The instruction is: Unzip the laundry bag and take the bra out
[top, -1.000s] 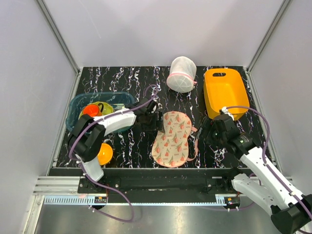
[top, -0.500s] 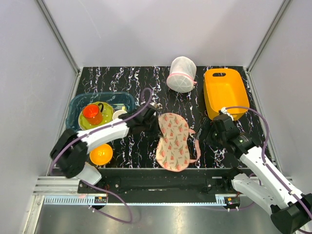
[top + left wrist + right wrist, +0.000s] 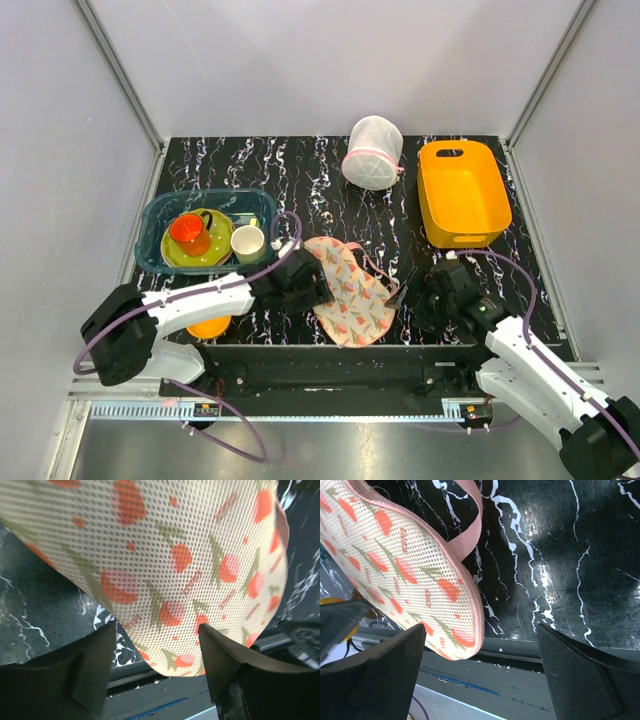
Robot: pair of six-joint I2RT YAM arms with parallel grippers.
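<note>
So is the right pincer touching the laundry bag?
Apart: the right wrist view shows open fingers above the edge of the laundry bag.

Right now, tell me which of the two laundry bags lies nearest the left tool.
The flat printed laundry bag, right beside the left tool; the rounded white mesh bag sits far back.

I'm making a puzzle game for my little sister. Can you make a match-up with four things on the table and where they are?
Things:
1. laundry bag
2. orange tub
3. white mesh bag
4. red cup

Places:
A. back of the table, near the middle
B. inside the blue bin on the left
C. near edge, between the two arms
D. back right corner

Pairs: 1-C, 2-D, 3-A, 4-B
</note>
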